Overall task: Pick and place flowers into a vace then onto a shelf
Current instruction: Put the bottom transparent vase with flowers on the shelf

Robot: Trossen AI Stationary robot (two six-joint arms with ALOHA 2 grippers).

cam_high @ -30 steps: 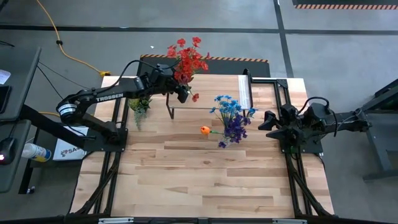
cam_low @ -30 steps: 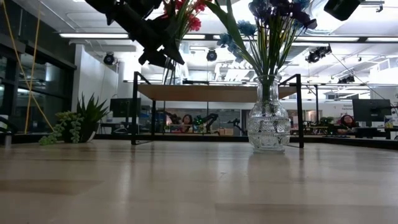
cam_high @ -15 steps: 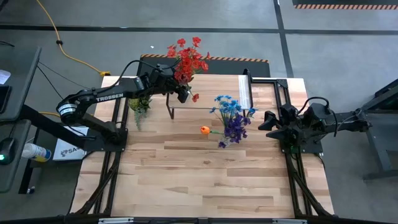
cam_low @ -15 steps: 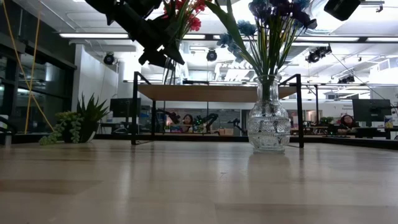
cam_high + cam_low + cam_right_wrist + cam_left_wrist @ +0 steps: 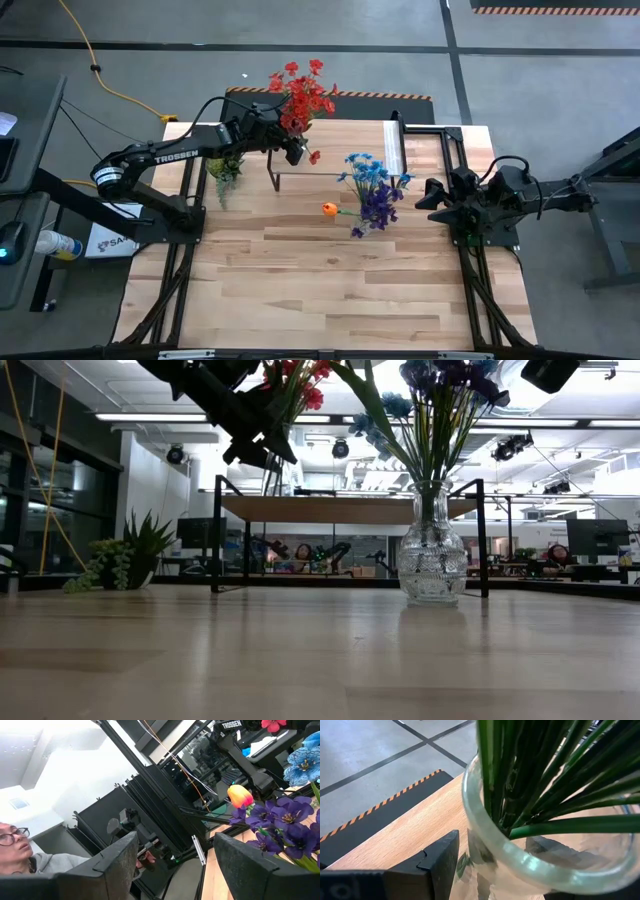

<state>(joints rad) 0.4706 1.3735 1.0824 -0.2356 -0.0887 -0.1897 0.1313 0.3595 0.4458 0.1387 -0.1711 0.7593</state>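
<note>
My left gripper (image 5: 291, 148) is shut on a clear glass vase (image 5: 520, 855) full of red flowers (image 5: 300, 92), high over the left end of the shelf (image 5: 340, 509); the left wrist view shows only its rim and green stems (image 5: 520, 775). A second glass vase (image 5: 431, 555) stands by its base on the table in front of the shelf and holds blue, purple and one orange flower (image 5: 370, 190). My right gripper (image 5: 428, 196) hovers open to the right of that bouquet, touching nothing. My left gripper holds the red-flower vase by its neck just under the rim (image 5: 472, 851), one finger (image 5: 442, 862) on each side, coming at a downward slant from the table's left. The vase stands upright with the blooms above the fingers. Whether its base touches the shelf I cannot tell.
A small green spiky plant (image 5: 225, 170) sits at the table's left edge beside the left arm. The shelf's black legs (image 5: 216, 535) and pale strip (image 5: 393, 146) stand at the far side. The near half of the tabletop (image 5: 330, 280) is bare wood. A person (image 5: 20, 850) shows beyond the table.
</note>
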